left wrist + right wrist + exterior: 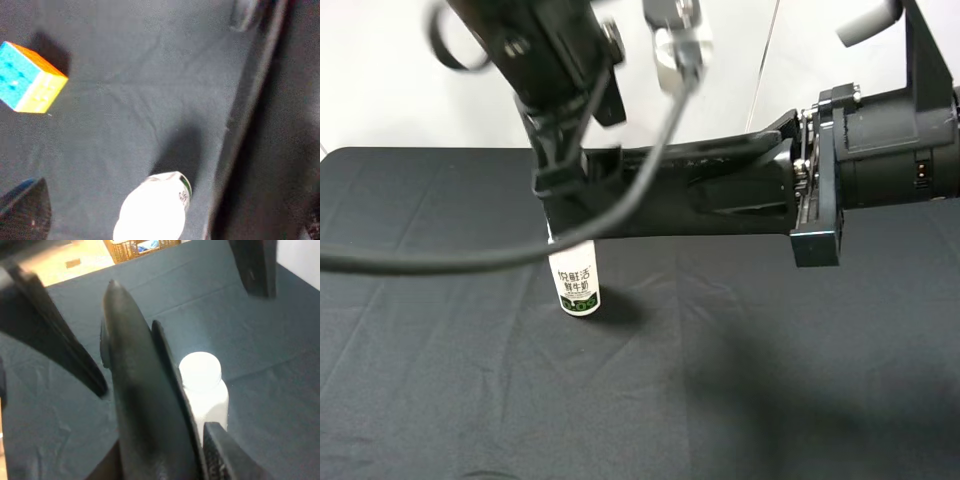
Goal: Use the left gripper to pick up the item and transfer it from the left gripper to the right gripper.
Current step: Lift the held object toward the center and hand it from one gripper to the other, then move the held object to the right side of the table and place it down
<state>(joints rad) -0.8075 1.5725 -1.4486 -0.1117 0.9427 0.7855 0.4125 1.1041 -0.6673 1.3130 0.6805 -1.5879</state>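
Observation:
The item (670, 205), a long matte black soft case, hangs level above the table between the two arms. My right gripper (745, 180) reaches in from the right and is shut on the case's right end. In the right wrist view the case (145, 405) runs out from between the fingers (220, 455). My left gripper (565, 185) stands around the case's left end with its fingers spread. One finger (25, 210) sits far from the case (280, 125) in the left wrist view. In the right wrist view its fingers (60, 335) stand well apart on both sides of the case.
A white bottle with a green label (576, 285) stands upright on the black cloth (770, 380) directly under the case's left end; its cap shows in both wrist views (152, 207) (202, 375). A multicoloured cube (30, 77) lies on the cloth. A wicker basket (135, 247) sits beyond the table.

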